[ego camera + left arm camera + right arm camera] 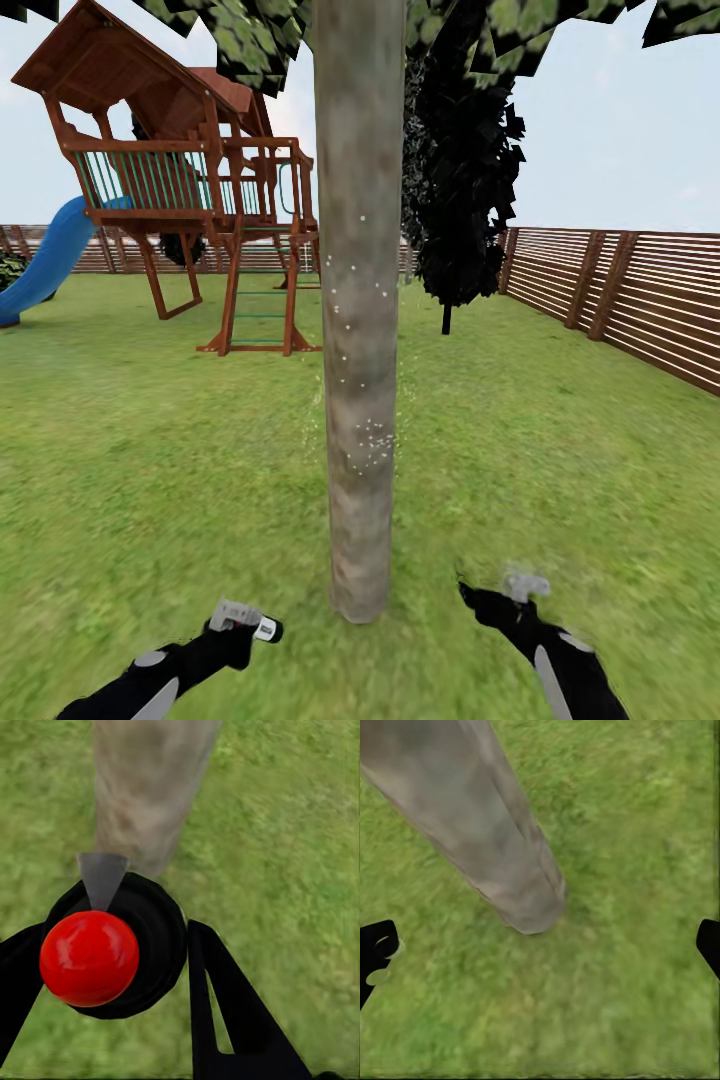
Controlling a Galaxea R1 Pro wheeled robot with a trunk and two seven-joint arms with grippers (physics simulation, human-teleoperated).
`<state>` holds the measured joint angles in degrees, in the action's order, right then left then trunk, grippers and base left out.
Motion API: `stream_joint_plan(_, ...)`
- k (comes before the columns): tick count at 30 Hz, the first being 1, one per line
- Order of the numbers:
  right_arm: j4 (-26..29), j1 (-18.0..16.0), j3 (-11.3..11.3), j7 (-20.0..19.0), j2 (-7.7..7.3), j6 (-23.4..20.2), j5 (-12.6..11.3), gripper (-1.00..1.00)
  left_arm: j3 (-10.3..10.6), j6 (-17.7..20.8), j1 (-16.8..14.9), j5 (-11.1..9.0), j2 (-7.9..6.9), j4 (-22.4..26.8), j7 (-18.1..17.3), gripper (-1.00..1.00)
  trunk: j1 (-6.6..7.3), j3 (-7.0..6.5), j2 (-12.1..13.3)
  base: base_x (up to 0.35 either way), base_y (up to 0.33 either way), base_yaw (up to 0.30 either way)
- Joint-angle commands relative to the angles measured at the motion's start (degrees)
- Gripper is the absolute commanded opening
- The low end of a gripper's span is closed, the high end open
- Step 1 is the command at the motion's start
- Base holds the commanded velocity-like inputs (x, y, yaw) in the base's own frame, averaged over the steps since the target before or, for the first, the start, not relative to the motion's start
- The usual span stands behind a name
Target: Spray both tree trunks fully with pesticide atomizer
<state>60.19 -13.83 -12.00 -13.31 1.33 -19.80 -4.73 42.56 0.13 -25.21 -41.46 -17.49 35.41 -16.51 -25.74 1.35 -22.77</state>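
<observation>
- A garden lawn seen from the robot's head; a thick grey-brown tree trunk rises straight ahead, close in front, its base on the grass between the two arms.
- Fine white specks of pesticide dot the middle of the trunk, densest in a low cluster; the bark lower down looks bare, so coverage seems partial.
- The left gripper sits low at the left, its fingers closed around the pesticide atomizer; in the left wrist view the black body with a red round part sits between the dark fingers, the grey nozzle aimed at the trunk's foot.
- The right gripper hovers low at the right, spread wide and holding nothing; its fingertips show at opposite edges of the right wrist view, with grass between.
- The atomizer looks small, rigid and light; smooth plastic could twist in the grip, so the handle below the nozzle seems the best hold, leaving the spray path free.
- Behind stand a wooden playhouse with a blue slide, a dark tree and a slatted fence.
</observation>
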Motion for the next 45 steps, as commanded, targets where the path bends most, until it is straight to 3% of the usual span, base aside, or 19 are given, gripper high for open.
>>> stream_joint_plan(1, -2.3, 0.8, -0.2, -0.2, -0.45, 1.9, -0.5, 1.00, 0.3, 0.0, -0.1, -0.6, 0.30, -1.3, 0.0, -1.00, -0.04, 0.12, -0.1, 0.000, 0.000, 0.000)
stream_joint_plan(5, -14.5, 2.2, -0.2, -0.2, -3.06, 10.3, -0.6, 1.00, 0.3, 0.0, -0.1, -0.6, 0.97, -7.8, 0.0, -1.00, -0.04, 0.12, -0.1, 0.000, 0.000, 0.000)
stream_joint_plan(8, -23.7, 2.4, -0.2, -0.1, -5.55, 13.3, -0.7, 1.00, 0.3, 0.0, -0.1, -0.6, 1.94, -13.7, 0.1, -1.00, -0.04, 0.12, -0.1, 0.000, 0.000, 0.000)
stream_joint_plan(15, -33.8, 2.5, -0.3, -0.1, -9.79, 14.5, -0.8, 1.00, 0.3, 0.0, 0.4, -0.5, 2.92, -22.9, 0.3, -1.00, -0.04, 0.12, -0.1, 0.000, 0.000, 0.000)
stream_joint_plan(19, -40.3, 2.5, -0.2, -0.1, -12.73, 14.5, -0.9, 1.00, 0.3, -0.1, 2.8, -0.4, 2.92, -24.7, 0.3, -1.00, -0.04, 0.12, -0.1, 0.000, 0.000, 0.000)
stream_joint_plan(22, -45.4, 2.6, -0.1, -0.1, -14.02, 14.5, -0.7, 1.00, 0.6, -0.2, 4.8, -0.1, 2.91, -25.0, 0.3, -1.00, -0.04, 0.12, -0.1, 0.000, 0.000, 0.000)
stream_joint_plan(27, -49.1, 2.7, 0.0, -0.1, -14.53, 14.5, -0.7, 1.00, 0.9, -0.2, 6.9, 0.2, 2.90, -25.2, 0.3, -1.00, -0.04, 0.12, -0.1, 0.000, 0.000, 0.000)
stream_joint_plan(35, -49.8, 2.7, 0.0, -0.1, -14.57, 14.4, -0.7, 1.00, 1.0, -0.1, 7.4, 0.4, 2.98, -25.3, 0.3, -1.00, -0.04, 0.12, -0.1, 0.000, 0.000, 0.000)
stream_joint_plan(40, -50.0, 2.7, 0.3, -0.2, -13.84, 14.4, -0.8, 1.00, 1.0, 0.0, 7.4, 0.4, 3.62, -25.3, 0.3, -1.00, -0.04, 0.12, -0.1, 0.000, 0.000, 0.000)
stream_joint_plan(45, -56.3, 2.7, 0.4, -0.2, -11.37, 14.4, -0.8, 1.00, 1.0, 0.0, 7.5, 0.4, 4.47, -25.3, 0.3, -1.00, -0.04, 0.12, -0.1, 0.000, 0.000, 0.000)
